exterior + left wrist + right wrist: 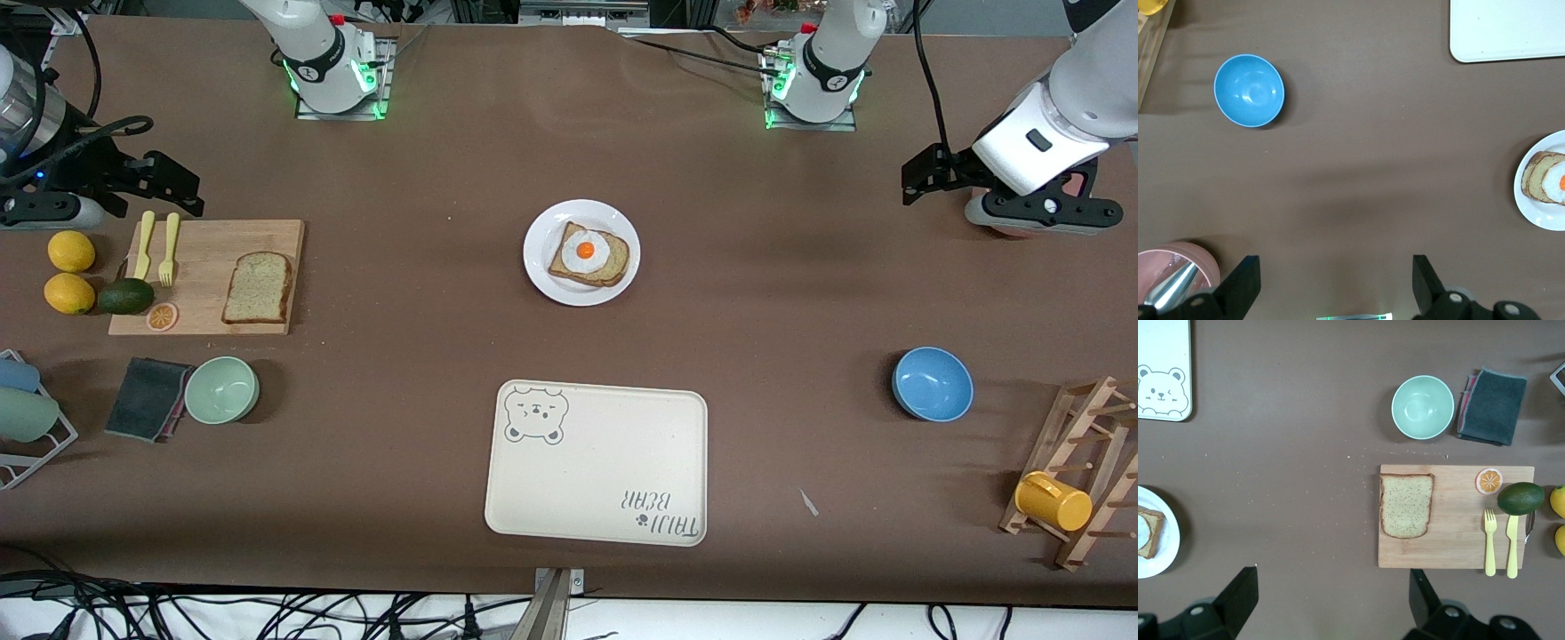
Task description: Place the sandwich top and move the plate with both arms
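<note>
While both arms wait up high at the two ends of the surface [800, 293], each tool has its fingers spread wide and holds nothing. The left tool [1335, 283] hangs over bare brown surface near a pink cup [1175, 273]; only the left wrist view shows that cup well. The right tool [1331, 603] hangs over the surface beside the wooden board [1457, 547].

The front view shows the whole cream tray [597, 462] with its bear print; each wrist view shows only a corner of it. It also shows a wooden rack [1080, 471] with a yellow cup [1053, 500] on it.

One sandwich top [259, 287] lies flat on the board, at the end closer to the middle of the surface. Its long side runs from the robots toward the front camera, and its round end points to the robots. One plate [581, 252] sits in the middle of the surface, farther from the front camera than the tray. On it lies one small slice with a fried egg [587, 252].

Also on the board are one yellow fork [1489, 542], one yellow knife [1512, 547] and one orange slice [1489, 481]. One avocado [1520, 497] rests at its edge, with two lemons [70, 252] beside it. There are two bowls: one green bowl [1423, 407] next to a dark cloth [1491, 405], and one blue bowl [1249, 90] toward the left arm's end.
</note>
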You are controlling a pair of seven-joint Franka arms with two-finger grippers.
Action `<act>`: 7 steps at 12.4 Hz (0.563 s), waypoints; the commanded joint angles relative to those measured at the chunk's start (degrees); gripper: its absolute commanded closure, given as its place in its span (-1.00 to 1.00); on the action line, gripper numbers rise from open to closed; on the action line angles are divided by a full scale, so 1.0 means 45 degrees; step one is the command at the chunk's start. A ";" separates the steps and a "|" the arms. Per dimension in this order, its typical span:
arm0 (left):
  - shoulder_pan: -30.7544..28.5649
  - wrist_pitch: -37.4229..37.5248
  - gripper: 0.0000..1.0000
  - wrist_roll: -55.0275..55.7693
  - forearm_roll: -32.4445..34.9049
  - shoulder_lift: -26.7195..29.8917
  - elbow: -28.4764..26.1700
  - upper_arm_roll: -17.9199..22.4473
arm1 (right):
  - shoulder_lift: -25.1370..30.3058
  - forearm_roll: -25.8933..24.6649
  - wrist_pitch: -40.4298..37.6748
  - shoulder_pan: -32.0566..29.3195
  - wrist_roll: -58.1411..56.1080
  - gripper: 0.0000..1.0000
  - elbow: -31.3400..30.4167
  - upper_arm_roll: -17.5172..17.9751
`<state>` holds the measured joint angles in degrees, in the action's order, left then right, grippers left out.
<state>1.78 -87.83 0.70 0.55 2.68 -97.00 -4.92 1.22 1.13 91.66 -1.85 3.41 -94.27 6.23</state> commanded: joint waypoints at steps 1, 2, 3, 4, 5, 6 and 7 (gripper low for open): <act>0.0074 -0.0361 -1.00 0.0098 0.0503 -0.0049 0.0266 -0.0039 | -0.0076 0.0237 -0.0349 0.0040 -0.0190 -1.00 0.0460 -0.0017; 0.0074 -0.0519 -1.00 0.0098 0.0503 -0.0049 0.0247 -0.0019 | -0.0076 0.0237 -0.0350 0.0040 -0.0132 -1.00 0.0461 0.0003; 0.0074 -0.0676 -1.00 0.0098 0.0503 -0.0049 0.0246 -0.0019 | -0.0095 0.0198 -0.0350 0.0040 -0.0248 -1.00 0.0480 -0.0016; 0.0074 -0.0677 -1.00 0.0098 0.0483 -0.0049 0.0246 -0.0019 | -0.0115 0.0179 -0.0330 0.0040 -0.0268 -1.00 0.0519 -0.0016; 0.0074 -0.0677 -1.00 0.0098 0.0483 -0.0049 0.0246 -0.0019 | -0.0115 0.0178 -0.0330 0.0040 -0.0268 -1.00 0.0520 -0.0036; 0.0074 -0.0619 -1.00 0.0098 0.0483 -0.0049 0.0246 -0.0019 | -0.0115 0.0178 -0.0330 0.0040 -0.0268 -1.00 0.0520 -0.0055; 0.0074 -0.0599 -1.00 0.0098 0.0483 -0.0049 0.0246 -0.0019 | -0.0115 0.0217 -0.0330 0.0040 -0.0249 -1.00 0.0520 -0.0055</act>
<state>1.78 -90.96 0.70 0.55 2.68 -96.98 -4.92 1.22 1.25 91.59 -1.83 3.23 -93.64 6.31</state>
